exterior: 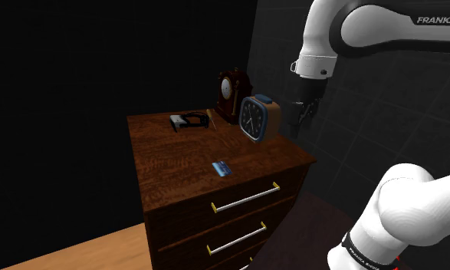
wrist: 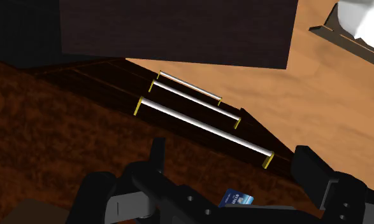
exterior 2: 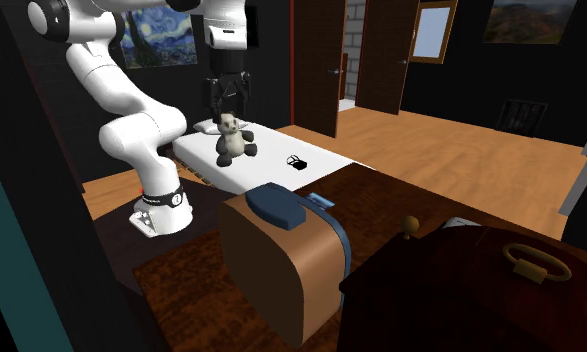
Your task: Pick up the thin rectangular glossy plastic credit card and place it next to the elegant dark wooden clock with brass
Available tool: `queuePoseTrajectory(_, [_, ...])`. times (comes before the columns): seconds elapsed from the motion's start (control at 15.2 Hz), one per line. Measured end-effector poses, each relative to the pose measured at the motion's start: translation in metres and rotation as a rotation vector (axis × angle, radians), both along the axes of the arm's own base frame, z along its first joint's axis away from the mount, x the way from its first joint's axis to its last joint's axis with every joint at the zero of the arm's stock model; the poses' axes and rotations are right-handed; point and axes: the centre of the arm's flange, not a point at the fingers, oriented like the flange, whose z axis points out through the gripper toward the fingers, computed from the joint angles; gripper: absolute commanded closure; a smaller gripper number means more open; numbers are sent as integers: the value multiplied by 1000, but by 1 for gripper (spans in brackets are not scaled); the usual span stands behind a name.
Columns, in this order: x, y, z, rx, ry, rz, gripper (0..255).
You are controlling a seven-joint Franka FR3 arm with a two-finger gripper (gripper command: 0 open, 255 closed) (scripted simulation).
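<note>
While the gripper hangs near the dresser, its jaws stand spread (gripping nothing), the blue card lying apart.

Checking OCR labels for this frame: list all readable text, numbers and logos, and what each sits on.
"FRANKA E": on the arm's upper link, cut off by the shoulder view's right edge.
Band on the arm's lower link: lettering too small to read.
Blue credit card: white print, too blurred to read.
Blue-rimmed clock and dark wooden clock: dial marks too small to read.
</note>
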Motion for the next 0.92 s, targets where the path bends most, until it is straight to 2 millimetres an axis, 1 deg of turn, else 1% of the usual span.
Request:
queuePoseTrajectory(0.07, [0,0,0,0,0,0,0])
queuePoseTrajectory(0.13, [1,4,-5,-3,-11,-6,0])
queuePoseTrajectory(0.26, [4,15,-21,-12,-56,-28,0])
queuePoseTrajectory(0.46, [9,28,-51,-28,-139,-69,0])
queuePoseTrajectory(0.86, [36,61,-109,-64,-309,-153,0])
queuePoseTrajectory(0.92, [44,66,-118,-70,-338,-167,0])
